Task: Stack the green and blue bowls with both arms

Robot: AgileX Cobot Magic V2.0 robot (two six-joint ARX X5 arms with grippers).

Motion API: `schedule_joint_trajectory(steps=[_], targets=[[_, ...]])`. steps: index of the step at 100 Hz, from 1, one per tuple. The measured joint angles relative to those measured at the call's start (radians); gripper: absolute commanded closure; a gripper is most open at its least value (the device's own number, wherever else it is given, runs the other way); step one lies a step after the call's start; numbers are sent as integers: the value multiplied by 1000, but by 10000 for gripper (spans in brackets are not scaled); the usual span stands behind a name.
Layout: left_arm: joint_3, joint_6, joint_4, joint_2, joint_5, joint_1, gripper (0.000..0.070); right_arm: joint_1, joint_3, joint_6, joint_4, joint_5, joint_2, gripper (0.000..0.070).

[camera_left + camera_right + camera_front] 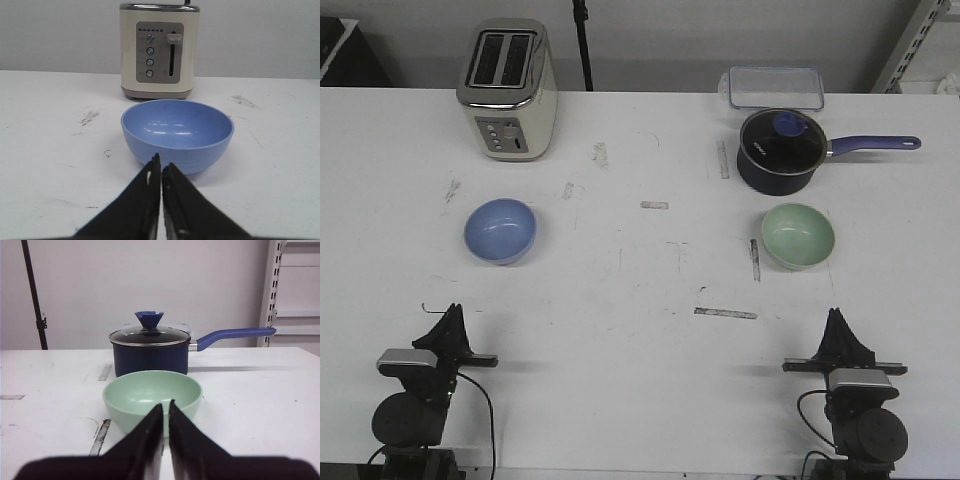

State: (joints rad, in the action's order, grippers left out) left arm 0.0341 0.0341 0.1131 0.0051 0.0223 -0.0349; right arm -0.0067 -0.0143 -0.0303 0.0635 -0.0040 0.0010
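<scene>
Nearest the robot, both arms sit low at the counter's [640, 400] front edge. The left gripper [447, 325] has its fingers pressed together, only a hairline slit between them in the left wrist view, and it holds nothing. The right gripper [840, 335] is likewise closed and empty.

Straight ahead of each gripper lies its own bowl. The blue bowl [501, 230] rests upright on the left half of the counter, a little right of the left gripper's line and clear of its tips. The green bowl [798, 235] sits upright on the right half, slightly left of the right gripper's line, also apart from it. The two bowls are well apart from each other, with bare counter and a few scuffs between. So the left arm is the nearer one for the blue bowl, the right arm for the green; being round, neither bowl has a long axis to align with, and any rim point will serve. Nothing is stacked yet; each gripper will probably have to open before reaching forward.

Farther back, a cream toaster [508, 90] stands behind the blue bowl, and a dark blue lidded saucepan [778, 150] sits just behind the green one, its handle pointing right. A clear container [775, 88] lies beyond that.
</scene>
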Motion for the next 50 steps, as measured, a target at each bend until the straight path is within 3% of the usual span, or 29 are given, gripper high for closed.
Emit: schedule_joint_trajectory(steps=[50], targets=[[0, 0, 0, 0, 0, 0, 699, 0, -2, 1, -6, 0, 0, 690]])
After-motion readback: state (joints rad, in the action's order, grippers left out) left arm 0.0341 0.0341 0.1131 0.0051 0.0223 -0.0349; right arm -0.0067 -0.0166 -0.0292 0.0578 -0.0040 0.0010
